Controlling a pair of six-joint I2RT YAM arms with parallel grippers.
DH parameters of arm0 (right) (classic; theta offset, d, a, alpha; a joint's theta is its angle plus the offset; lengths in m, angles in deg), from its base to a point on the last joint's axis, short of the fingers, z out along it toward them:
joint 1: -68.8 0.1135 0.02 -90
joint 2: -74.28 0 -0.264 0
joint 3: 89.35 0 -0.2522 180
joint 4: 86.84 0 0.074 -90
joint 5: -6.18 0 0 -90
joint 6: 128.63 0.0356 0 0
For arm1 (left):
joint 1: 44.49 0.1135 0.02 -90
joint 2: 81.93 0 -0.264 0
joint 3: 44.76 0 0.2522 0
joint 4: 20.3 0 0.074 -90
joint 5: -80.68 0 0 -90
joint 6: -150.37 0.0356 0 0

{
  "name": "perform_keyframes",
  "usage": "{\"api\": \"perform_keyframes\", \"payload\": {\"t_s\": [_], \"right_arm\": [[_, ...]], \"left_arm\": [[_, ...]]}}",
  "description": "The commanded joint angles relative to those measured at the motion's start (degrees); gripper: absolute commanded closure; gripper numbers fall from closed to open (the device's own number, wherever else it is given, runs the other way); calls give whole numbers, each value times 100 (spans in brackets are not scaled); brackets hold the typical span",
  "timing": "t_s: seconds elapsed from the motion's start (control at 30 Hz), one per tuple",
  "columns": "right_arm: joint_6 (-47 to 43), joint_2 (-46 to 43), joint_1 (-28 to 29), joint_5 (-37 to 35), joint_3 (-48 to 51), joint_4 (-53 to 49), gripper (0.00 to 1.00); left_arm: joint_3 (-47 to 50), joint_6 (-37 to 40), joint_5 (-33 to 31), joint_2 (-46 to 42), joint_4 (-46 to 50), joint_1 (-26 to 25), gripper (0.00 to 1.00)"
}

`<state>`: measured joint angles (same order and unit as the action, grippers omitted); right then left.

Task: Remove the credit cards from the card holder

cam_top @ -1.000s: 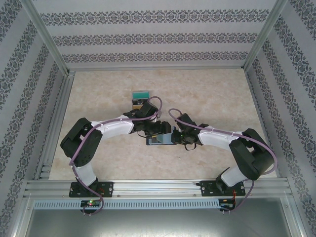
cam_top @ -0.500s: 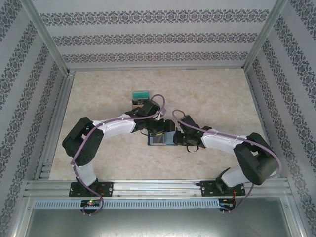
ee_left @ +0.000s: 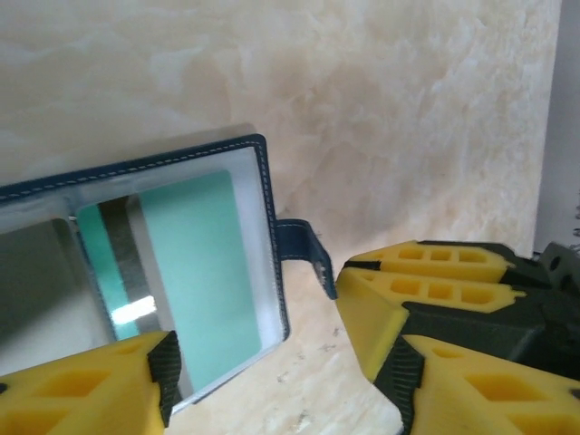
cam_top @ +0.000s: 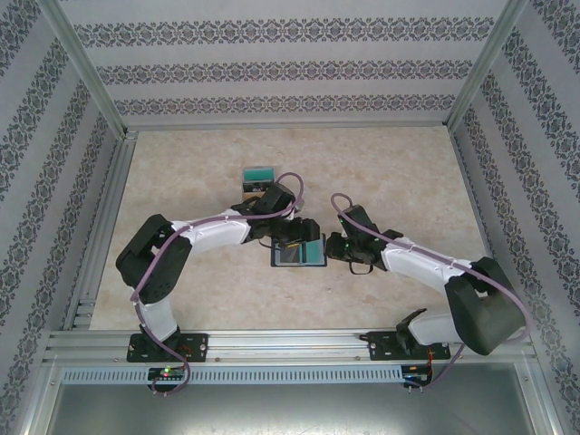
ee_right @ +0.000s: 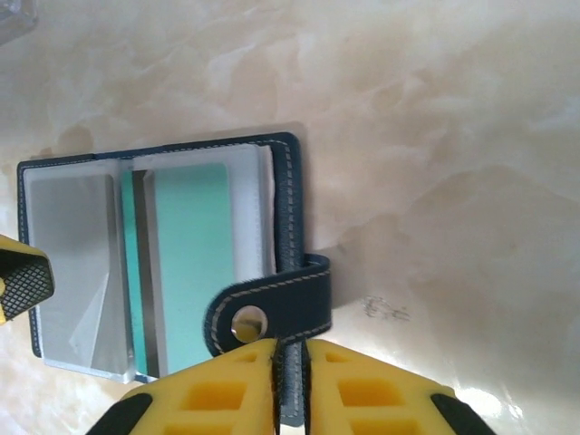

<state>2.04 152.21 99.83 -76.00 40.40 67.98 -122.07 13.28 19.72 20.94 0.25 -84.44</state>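
Judging the job barely begun: on the table (cam_top: pixel 181 163), card holder (cam_top: pixel 299 255) opened flat with clear sleeves upward, teal-topped box (cam_top: pixel 260 174) beyond it and slightly to the left. Over the holder's tab-side half, left gripper (ee_left: pixel 283 367) with jaws apart, contact with the sleeve impossible to tell; at the holder's tab-side edge, right gripper (ee_right: pixel 290 362) pinched together just off the navy rim, raised above it. Left to do: drawing the teal credit card (ee_right: pixel 195 263) from its sleeve inside the holder, just beside the snap tab (ee_right: pixel 272 313), then any others, the neighbouring pale sleeve too glossy to read
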Motion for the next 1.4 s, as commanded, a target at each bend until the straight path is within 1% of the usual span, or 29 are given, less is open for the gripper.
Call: {"api": "perform_keyframes", "payload": {"t_s": [0.0, 0.03, 0.1, 0.17, 0.27, 0.47, 0.53, 0.6, 0.77, 0.97, 1.2, 1.37], "right_arm": [[-155, 245, 126, 194, -349, -53, 84], [-171, 343, 161, 226, -411, -53, 85], [-216, 536, 227, 247, -533, -80, 86], [-242, 715, 276, 238, -633, -108, 88], [-268, 943, 301, 193, -715, -140, 90], [-272, 1201, 311, 1, -702, -327, 93], [-261, 1240, 322, -69, -680, -413, 93], [-238, 1233, 333, -85, -649, -443, 93], [-252, 1014, 462, -231, -757, -774, 93], [-331, 776, 468, -368, -816, -1039, 92], [-254, 1053, 492, -208, -710, -751, 93], [-210, 1313, 613, -59, -827, -564, 93]], "left_arm": [[284, -91, -377, -360, 123, 105, 46], [323, -100, -441, -381, 194, 126, 51], [371, -106, -485, -352, 274, 149, 57], [389, -130, -479, -291, 301, 154, 64], [368, -157, -519, -170, 398, 162, 69], [353, -154, -531, -14, 504, 179, 69], [360, -155, -509, 12, 499, 180, 72], [353, -161, -469, 23, 460, 180, 72], [338, -145, -447, 55, 489, 180, 72], [349, -143, -422, 152, 525, 180, 72], [390, -136, -329, 146, 417, 180, 72], [433, -166, -226, 145, 285, 178, 72]]}}
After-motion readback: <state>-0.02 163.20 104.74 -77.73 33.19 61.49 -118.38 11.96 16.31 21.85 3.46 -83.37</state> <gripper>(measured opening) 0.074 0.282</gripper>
